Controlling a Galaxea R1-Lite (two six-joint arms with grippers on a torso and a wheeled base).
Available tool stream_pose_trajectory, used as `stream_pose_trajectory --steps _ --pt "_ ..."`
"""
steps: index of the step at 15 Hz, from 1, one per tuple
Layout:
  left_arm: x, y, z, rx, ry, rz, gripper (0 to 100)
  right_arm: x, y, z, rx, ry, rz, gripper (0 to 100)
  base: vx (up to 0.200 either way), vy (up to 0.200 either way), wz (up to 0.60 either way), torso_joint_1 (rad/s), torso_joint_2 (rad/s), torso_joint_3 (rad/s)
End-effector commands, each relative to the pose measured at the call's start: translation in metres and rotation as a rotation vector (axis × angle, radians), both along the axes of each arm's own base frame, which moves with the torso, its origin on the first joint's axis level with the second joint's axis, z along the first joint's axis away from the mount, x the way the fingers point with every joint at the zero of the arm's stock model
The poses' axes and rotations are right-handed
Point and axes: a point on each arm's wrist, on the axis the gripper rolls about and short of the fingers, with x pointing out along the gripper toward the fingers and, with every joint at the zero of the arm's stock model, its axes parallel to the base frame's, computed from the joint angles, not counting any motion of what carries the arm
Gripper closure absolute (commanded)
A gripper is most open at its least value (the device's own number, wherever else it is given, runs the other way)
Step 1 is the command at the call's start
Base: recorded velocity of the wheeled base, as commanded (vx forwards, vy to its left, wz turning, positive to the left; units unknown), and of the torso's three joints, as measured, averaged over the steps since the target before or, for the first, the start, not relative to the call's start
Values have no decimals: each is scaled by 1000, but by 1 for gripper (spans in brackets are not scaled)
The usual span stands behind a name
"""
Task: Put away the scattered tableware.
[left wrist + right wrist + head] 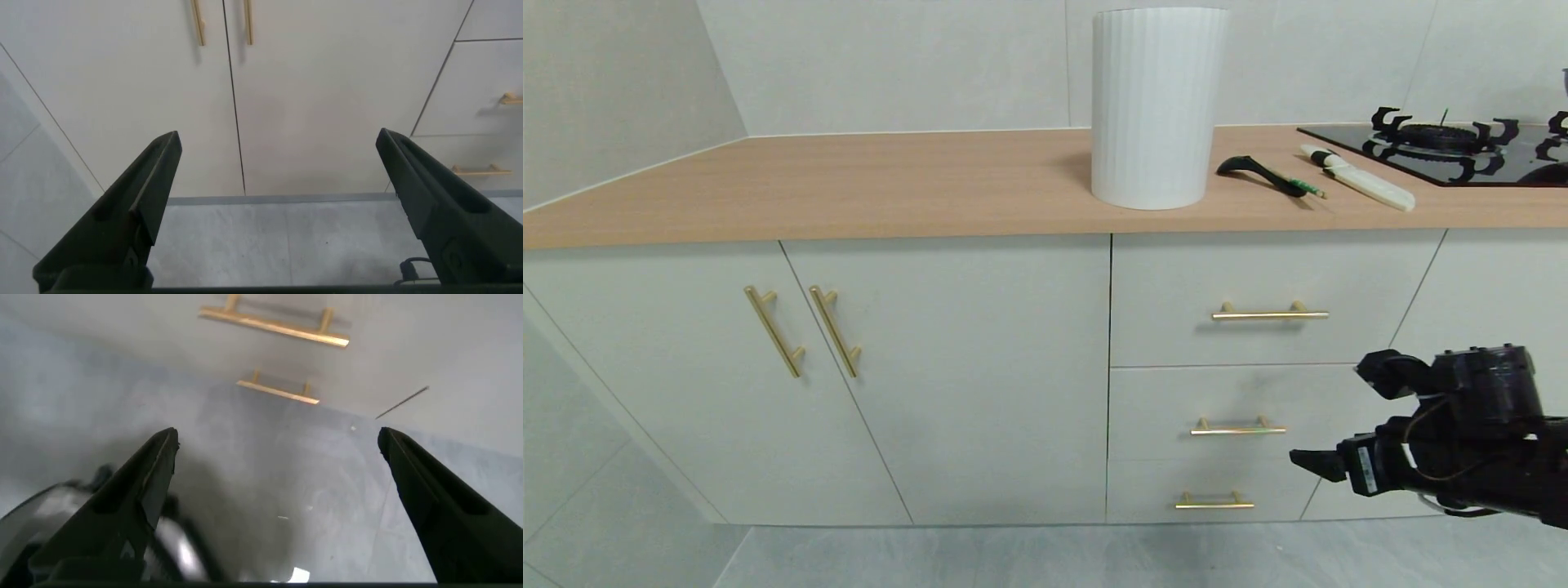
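Note:
On the wooden counter (866,184) a tall white ribbed container (1152,106) stands upright. Just right of it lies a black ladle with a green-tipped handle (1264,175), and beside that a white knife with a black band (1357,187). My right gripper (1331,412) hangs low in front of the drawers, well below the counter, open with nothing between its fingers. In the right wrist view the right gripper (278,441) points down toward the floor and the lower drawer handles (275,328). My left gripper (278,143) is open and empty, facing the cabinet doors (237,98).
A black gas hob (1450,147) occupies the counter's right end. Below are two cabinet doors with gold handles (805,331) and three drawers with gold handles (1270,314). Grey tiled floor (1013,555) lies in front, and a tiled wall (621,90) closes the left side.

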Motion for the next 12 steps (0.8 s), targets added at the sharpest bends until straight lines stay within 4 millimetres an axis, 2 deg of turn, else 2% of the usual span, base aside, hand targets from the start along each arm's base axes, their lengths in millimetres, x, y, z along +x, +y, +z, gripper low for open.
stream_pose_trajectory --steps 1,3,6,12 --pt "0 0 0 0 0 0 0 37 9 -44 -46 71 -24 0 0 0 0 0 0 0" --pt "0 0 0 0 0 -2 0 52 17 -57 -50 58 -26 0 0 0 0 0 0 0" --pt "0 0 0 0 0 0 0 62 30 -76 -57 3 -38 0 0 0 0 0 0 0" --pt "0 0 0 0 0 -2 0 77 35 -97 -30 -103 -111 0 0 0 0 0 0 0"
